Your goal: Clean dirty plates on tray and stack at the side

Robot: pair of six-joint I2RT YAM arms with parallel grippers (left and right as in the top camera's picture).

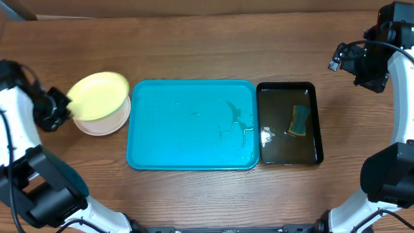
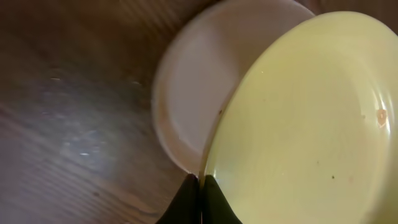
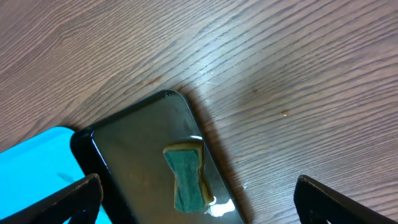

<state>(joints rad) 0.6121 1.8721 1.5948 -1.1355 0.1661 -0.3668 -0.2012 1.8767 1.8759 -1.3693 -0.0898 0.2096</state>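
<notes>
Left gripper (image 2: pixel 200 186) clamps pale yellow-green round plate (image 2: pixel 298 118) by its rim, tilted over white round plate (image 2: pixel 189 87) (to stack it); right gripper (image 3: pixel 198 202) wide, empty.

The pale yellow-green plate (image 1: pixel 97 95) is tilted at the left of the frame, its rim pinched in the left hand (image 2: pixel 200 193). It partly covers a white plate (image 1: pixel 107 124) lying flat on the table. The turquoise tray (image 1: pixel 174 142) lies flat at centre frame, wet toward its right end.
</notes>
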